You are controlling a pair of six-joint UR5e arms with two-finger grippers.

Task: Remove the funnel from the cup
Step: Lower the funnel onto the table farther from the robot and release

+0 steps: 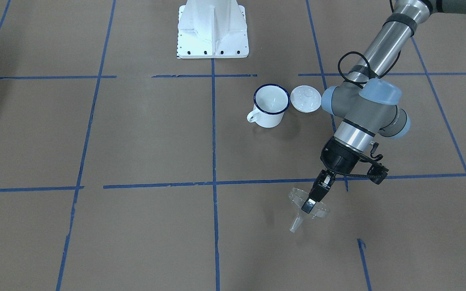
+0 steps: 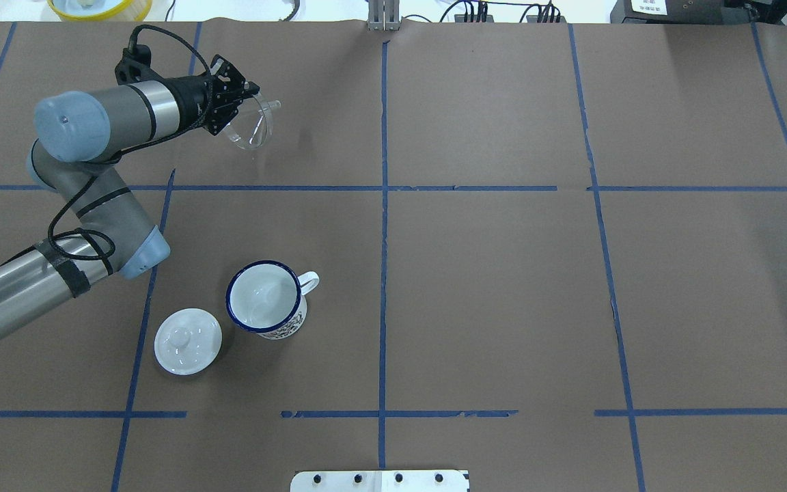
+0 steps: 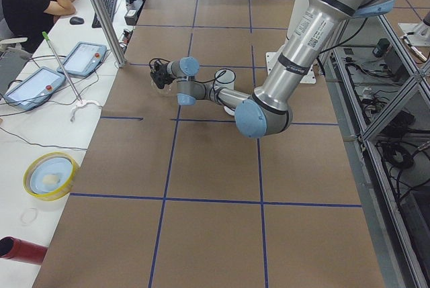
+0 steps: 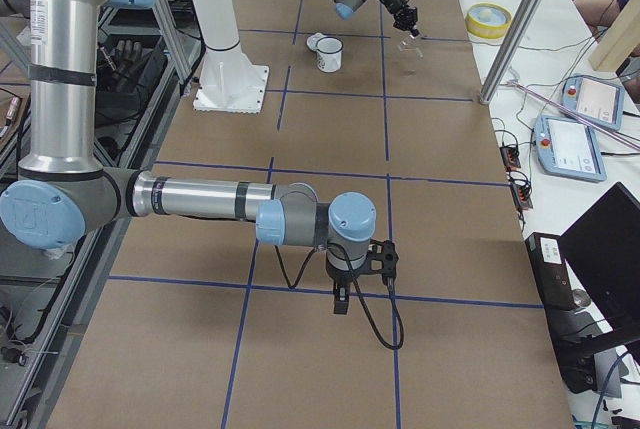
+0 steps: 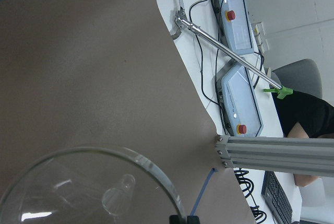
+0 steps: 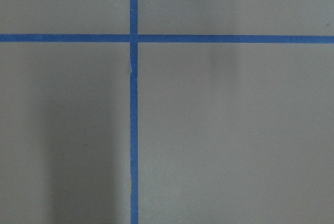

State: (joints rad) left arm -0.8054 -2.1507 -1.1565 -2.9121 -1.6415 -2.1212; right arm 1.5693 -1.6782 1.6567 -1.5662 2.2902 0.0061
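Note:
The clear funnel (image 1: 296,197) is out of the cup, held tilted a little above the paper by my left gripper (image 1: 310,204), which is shut on its rim. The funnel also shows in the overhead view (image 2: 258,128) near the table's far left, and in the left wrist view (image 5: 88,187). The white mug with a dark blue rim (image 1: 270,105) stands upright and empty (image 2: 264,298), well apart from the gripper (image 2: 246,102). My right gripper (image 4: 340,304) shows only in the right side view, low over the paper; I cannot tell if it is open or shut.
A white knobbed lid (image 1: 305,99) lies beside the mug (image 2: 187,340). The white robot base (image 1: 212,32) stands at the table's near edge. Beyond the far edge are a yellow bowl (image 2: 100,7), tablets (image 5: 242,104) and a metal post (image 5: 276,153).

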